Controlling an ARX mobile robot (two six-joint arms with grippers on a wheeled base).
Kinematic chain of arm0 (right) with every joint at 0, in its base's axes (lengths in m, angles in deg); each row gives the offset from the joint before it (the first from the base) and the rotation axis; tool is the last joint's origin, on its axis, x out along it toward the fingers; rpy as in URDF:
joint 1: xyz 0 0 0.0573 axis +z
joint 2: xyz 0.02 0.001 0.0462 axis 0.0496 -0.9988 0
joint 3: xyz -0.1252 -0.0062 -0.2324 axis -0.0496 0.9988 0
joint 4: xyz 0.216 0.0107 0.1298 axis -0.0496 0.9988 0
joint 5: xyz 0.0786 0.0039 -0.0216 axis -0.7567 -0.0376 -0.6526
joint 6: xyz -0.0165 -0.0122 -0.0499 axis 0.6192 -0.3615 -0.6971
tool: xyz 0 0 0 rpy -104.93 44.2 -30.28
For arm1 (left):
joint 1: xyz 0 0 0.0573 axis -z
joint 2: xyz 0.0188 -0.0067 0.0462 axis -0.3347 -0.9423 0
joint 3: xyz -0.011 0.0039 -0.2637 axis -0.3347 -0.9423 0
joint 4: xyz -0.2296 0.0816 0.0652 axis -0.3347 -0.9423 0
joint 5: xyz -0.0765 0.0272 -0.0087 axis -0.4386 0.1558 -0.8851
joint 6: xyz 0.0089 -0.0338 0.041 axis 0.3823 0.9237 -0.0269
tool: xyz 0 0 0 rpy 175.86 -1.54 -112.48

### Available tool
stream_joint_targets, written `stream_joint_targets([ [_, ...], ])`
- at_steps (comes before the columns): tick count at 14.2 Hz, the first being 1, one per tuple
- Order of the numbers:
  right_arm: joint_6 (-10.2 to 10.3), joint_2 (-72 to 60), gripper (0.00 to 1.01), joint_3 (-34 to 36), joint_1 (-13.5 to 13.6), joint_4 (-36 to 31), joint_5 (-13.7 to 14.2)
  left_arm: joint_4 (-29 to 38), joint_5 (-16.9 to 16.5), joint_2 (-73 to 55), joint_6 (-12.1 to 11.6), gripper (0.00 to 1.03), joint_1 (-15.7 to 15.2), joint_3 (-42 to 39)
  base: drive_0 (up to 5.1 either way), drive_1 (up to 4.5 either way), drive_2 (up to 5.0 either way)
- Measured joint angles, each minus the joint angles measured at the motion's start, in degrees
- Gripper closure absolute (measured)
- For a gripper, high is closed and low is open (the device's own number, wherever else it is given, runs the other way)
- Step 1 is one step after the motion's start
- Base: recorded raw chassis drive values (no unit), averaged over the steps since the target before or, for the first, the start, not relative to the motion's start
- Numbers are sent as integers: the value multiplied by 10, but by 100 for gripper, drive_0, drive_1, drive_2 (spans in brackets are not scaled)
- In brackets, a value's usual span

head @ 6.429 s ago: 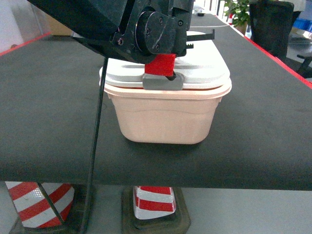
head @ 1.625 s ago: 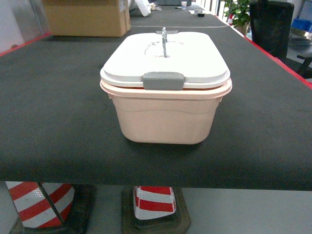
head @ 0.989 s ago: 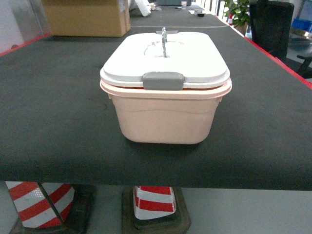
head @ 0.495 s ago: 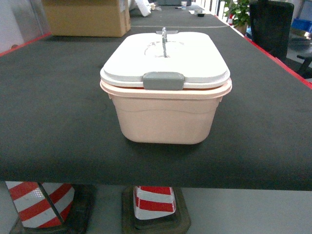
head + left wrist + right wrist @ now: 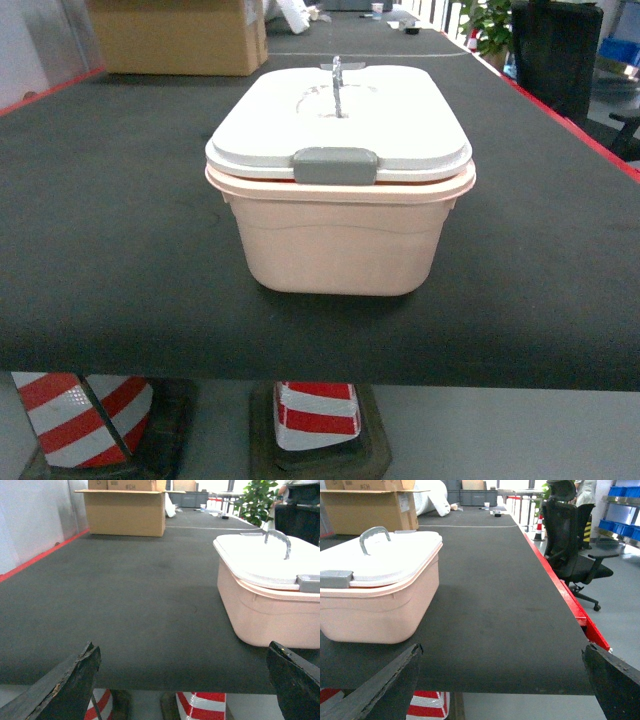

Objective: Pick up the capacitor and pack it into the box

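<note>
Gripper gone from view, box [image 5: 340,235] lidded, capacitor seemingly inside, carton [image 5: 175,35] behind

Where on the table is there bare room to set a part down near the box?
The black table lies bare left of the pink box up to the cardboard carton, and bare on its right up to the red table edge. In front of the box only a narrow strip remains. The closed white lid offers no way in.
</note>
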Motion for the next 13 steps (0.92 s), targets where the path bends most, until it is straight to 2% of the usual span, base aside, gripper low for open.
stream_joint_targets([
  [13,0,0,3,0,0,0,0,0,0,0,0,5,0,0,0,0,0],
])
